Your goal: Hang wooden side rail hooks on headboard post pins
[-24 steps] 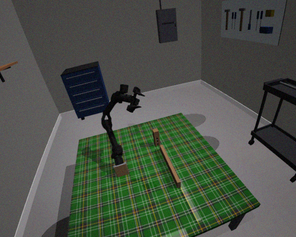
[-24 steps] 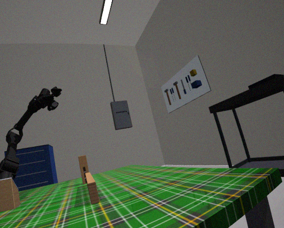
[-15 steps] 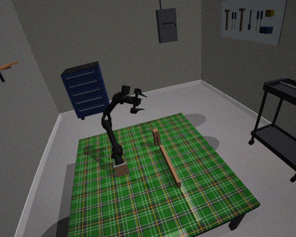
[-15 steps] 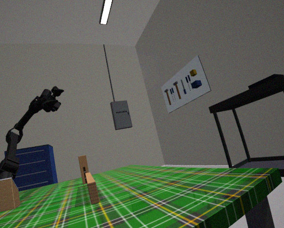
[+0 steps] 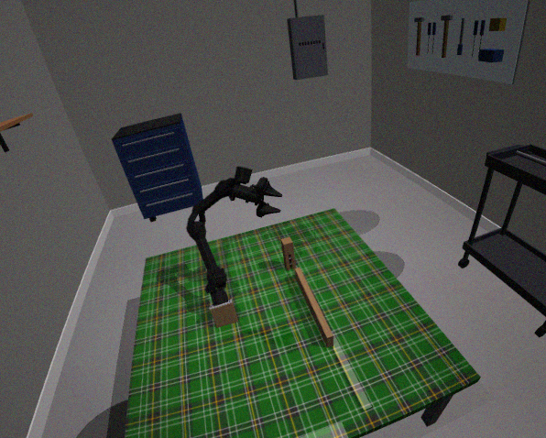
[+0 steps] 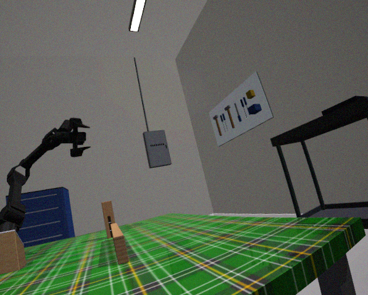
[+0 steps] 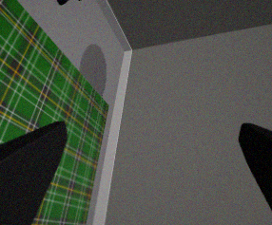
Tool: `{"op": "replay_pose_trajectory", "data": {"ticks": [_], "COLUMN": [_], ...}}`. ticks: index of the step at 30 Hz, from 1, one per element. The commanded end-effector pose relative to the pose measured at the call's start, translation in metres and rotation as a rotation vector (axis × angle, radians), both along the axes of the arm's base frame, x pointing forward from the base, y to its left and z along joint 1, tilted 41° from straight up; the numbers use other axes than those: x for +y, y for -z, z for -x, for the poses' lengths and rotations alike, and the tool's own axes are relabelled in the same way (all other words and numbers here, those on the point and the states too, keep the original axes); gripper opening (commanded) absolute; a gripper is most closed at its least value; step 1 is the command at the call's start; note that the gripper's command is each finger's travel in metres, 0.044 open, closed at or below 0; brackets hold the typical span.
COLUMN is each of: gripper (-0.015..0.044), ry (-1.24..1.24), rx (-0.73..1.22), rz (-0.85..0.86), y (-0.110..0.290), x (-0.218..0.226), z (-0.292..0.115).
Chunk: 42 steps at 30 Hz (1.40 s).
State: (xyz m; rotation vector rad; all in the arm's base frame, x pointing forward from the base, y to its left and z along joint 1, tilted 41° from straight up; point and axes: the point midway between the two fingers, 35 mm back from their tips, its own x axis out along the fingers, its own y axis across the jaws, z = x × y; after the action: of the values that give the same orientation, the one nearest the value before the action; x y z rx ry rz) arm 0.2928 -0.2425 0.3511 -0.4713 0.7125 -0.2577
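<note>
Currently spread almost fully wide and gripping nothing: black parallel jaws (image 5: 274, 201) held high above the far edge of the green plaid desk (image 5: 179, 377), tips aimed outward and a little down, toward the room's corner rather than at the work. Confirmed from the wrist view by two dark fingertips framing only bare wall, floor and a strip of plaid.

Down below and nearer the camera than the jaws, well apart from them: long, light-brown wooden side rail (image 5: 313, 306), standing on its narrow edge on the desk. Long axis running from just beside the short upright wooden headboard post (image 5: 288, 251) diagonally away toward the desk's near right side. Slotted face of the post turned toward the rail's near end, seen as a dark vertical groove in the exterior view (image 6: 108, 221). Hooks too small to make out; rail end apparently just short of the post, not yet hung.

Judged next: drop and swing back over the rail, wrist turned so the jaws close across its thin width, square to that diagonal axis. Probably best taken near the post end, leaving the far end on the desk.
</note>
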Motion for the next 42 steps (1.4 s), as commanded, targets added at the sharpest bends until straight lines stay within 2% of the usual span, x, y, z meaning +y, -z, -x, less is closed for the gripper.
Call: {"op": "replay_pose_trajectory", "data": {"ticks": [1, 11, 21, 31, 42], "gripper": [0.0440, 0.0440, 0.0440, 0.0440, 0.0440], "ry": [0.071, 0.264, 0.505, 0.820, 1.280], "rx": [-0.091, -0.224, -0.259, -0.192, -0.005], "rz": [-0.227, -0.749, -1.271, -1.761, -2.208], "y": [0.016, 0.051, 0.085, 0.118, 0.151], "x": [0.015, 0.050, 0.088, 0.130, 0.177], "z": [-0.013, -0.034, -0.048, -0.054, -0.050]}}
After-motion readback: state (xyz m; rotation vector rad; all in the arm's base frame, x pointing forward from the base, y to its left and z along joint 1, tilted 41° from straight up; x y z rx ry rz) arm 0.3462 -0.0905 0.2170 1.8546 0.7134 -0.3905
